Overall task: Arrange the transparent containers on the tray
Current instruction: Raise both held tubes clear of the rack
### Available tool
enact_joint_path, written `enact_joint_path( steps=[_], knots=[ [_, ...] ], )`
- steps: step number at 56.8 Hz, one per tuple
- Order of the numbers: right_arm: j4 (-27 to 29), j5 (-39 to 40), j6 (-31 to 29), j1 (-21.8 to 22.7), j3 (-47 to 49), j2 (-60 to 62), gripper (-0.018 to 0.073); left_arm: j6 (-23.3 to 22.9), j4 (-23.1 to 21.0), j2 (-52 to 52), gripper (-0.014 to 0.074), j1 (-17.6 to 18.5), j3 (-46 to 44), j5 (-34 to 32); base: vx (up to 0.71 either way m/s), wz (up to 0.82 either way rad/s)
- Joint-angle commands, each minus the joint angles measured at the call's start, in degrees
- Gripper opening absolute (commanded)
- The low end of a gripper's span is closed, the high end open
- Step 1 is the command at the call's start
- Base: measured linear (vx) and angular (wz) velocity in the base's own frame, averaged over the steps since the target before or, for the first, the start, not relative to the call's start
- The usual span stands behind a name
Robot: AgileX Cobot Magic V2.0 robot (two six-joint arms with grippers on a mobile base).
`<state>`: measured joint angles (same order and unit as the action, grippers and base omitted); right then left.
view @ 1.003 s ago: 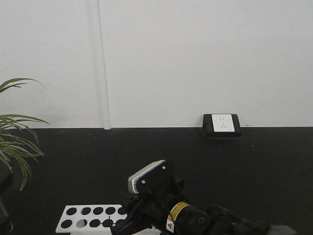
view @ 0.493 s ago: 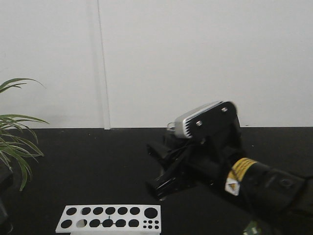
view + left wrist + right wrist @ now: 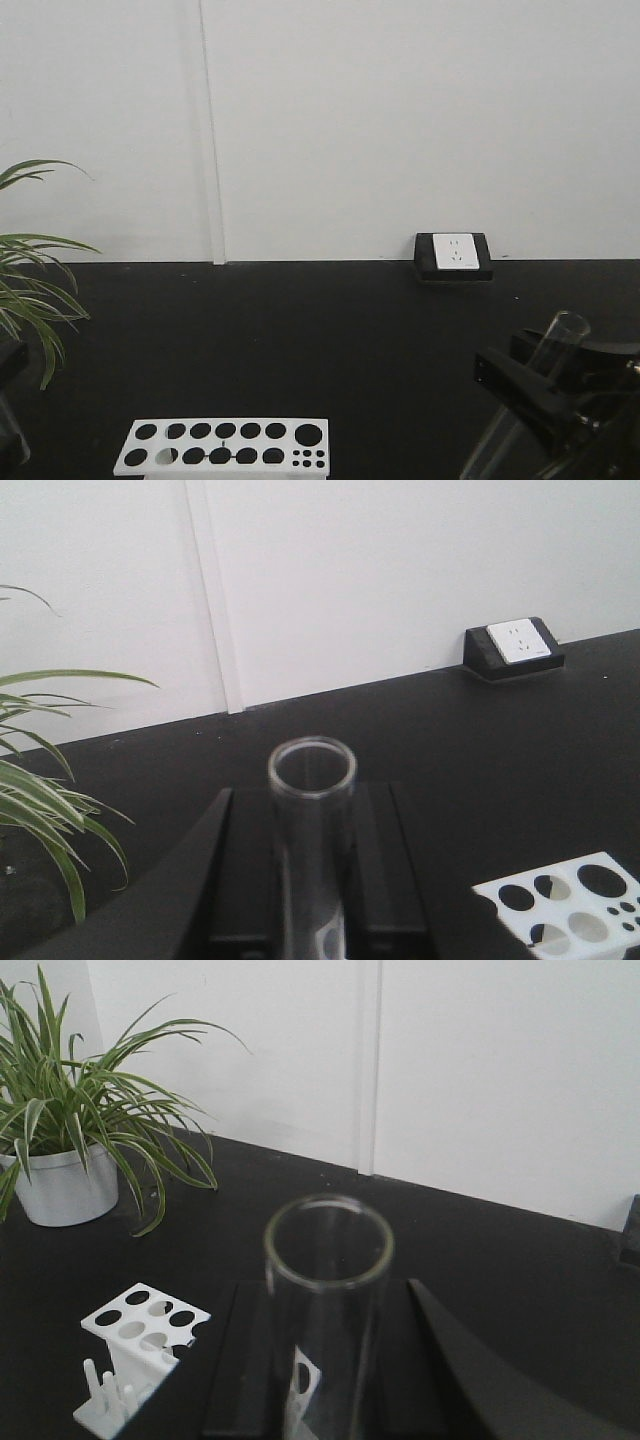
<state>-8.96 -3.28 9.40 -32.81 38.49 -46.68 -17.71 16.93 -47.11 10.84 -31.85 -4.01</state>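
Clear glass stands in the middle of both wrist views. In the left wrist view the left gripper (image 3: pixel 310 815) is closed on the left test tube (image 3: pixel 312 850). Its black fingers (image 3: pixel 205 880) press the tube from both sides, and the tube rises upright between them with its round open rim on top.

In the right wrist view the right gripper (image 3: pixel 330 1300) holds the right test tube (image 3: pixel 325 1350) in the same way, with one finger on each side and the open rim up. The front view shows this gripper (image 3: pixel 548 378) at the lower right, above the black table (image 3: pixel 330 340). Here the tube (image 3: pixel 562 330) is tilted: its rim points up and to the right, and its lower part runs down to the left as far as the bottom edge of the picture.

A white rack with round holes (image 3: pixel 222 445) stands on the table, well apart from the right gripper. A black box with a white socket (image 3: pixel 454 256) sits at the back of the table, against the white wall (image 3: pixel 400 120). A green plant (image 3: pixel 90 1100) with long striped leaves grows in a white pot (image 3: pixel 60 1190) at the far side of the table, beyond the rack.
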Motion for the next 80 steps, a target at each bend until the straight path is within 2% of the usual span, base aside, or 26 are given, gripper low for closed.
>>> enact_joint_path(
  steps=[1, 80],
  knots=[
    [-0.5, 4.0, -0.3, 0.4, 1.7, 1.6, -0.0011, -0.1, -0.5, 0.7, 0.0062, 0.3, -1.6, -4.9, 0.0, 0.0],
    [-0.5, 3.7, -0.3, 0.4, 1.7, 2.1, -0.0011, -0.1, -0.5, 0.6, 0.0062, 0.3, -1.6, -4.1, 0.0, 0.0]
  ],
)
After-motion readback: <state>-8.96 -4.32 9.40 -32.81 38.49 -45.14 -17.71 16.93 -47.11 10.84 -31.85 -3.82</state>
